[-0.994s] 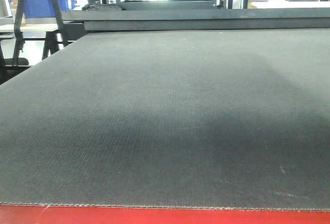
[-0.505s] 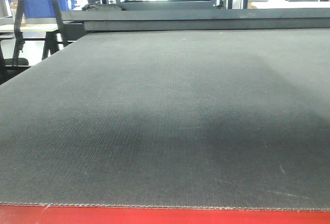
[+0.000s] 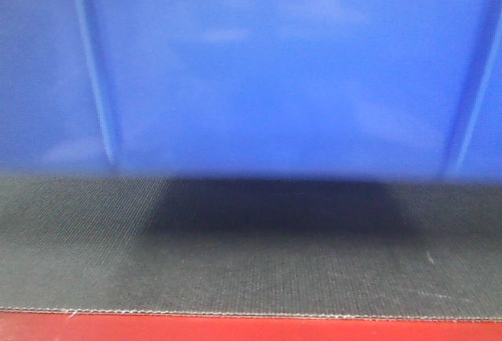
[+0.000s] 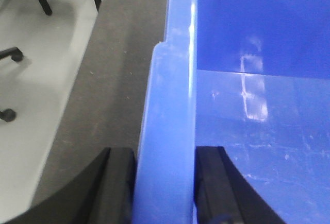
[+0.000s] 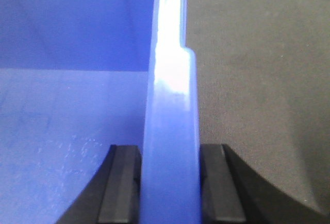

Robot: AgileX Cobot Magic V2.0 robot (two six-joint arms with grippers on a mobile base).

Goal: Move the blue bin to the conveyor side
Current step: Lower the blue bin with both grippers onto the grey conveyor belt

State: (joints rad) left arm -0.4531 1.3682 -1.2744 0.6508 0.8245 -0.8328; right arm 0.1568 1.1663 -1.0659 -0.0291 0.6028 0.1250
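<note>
The blue bin [image 3: 274, 67] fills the upper half of the front view, its ribbed side wall facing me, its bottom edge just over the dark grey belt [image 3: 251, 270] with a shadow under it. My left gripper [image 4: 165, 183] is shut on the bin's left rim [image 4: 167, 131], one finger outside, one inside. My right gripper [image 5: 170, 183] is shut on the bin's right rim [image 5: 170, 105] the same way. The bin's inside [image 4: 258, 131] looks bare. The bin does not touch the belt.
A red strip [image 3: 251, 329] runs along the belt's near edge. In the left wrist view, a pale floor [image 4: 36, 95] with black chair legs [image 4: 10, 54] lies beyond the belt's left edge. Belt shows right of the bin [image 5: 258, 90].
The bin has come down fast: earlier only its blue bottom edge showed at the top of the front view, now its wall covers the upper half and hides the far background.
</note>
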